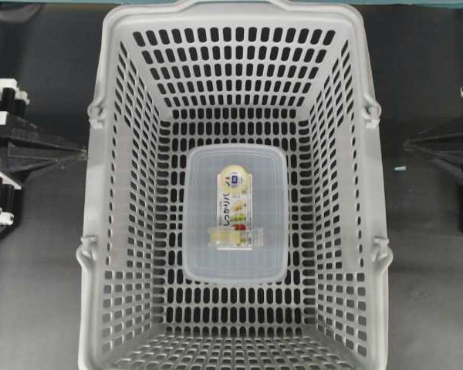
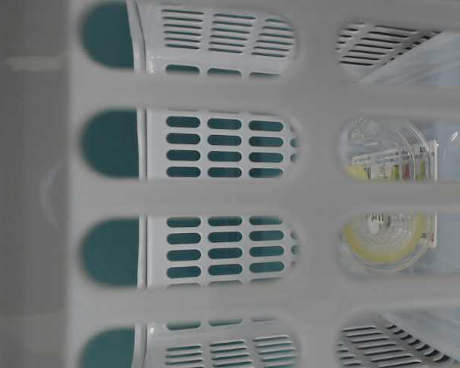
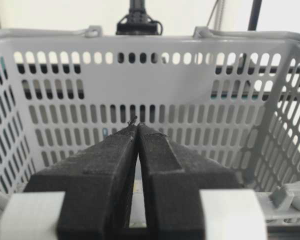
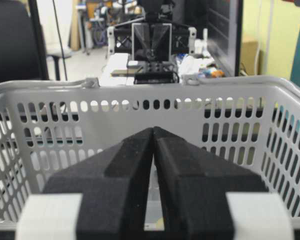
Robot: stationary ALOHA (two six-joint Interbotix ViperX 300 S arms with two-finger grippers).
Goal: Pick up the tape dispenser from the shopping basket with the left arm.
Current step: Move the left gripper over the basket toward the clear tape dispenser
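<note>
Dark table (image 1: 31,308), shopping basket (image 1: 96,193) resting on it

Left arm (image 1: 19,146) is lying at the left edge of the overhead view, its black wrist and white trim showing, its fingers tapering to a point toward the middle. Left gripper (image 3: 136,125) is pointing level and forward in its wrist view, fingertips pressing together with no gap. Right arm (image 1: 447,148) is mirroring it at the right edge. Right gripper (image 4: 153,130) is likewise pointing level, its fingertips meeting at the tips.
</note>
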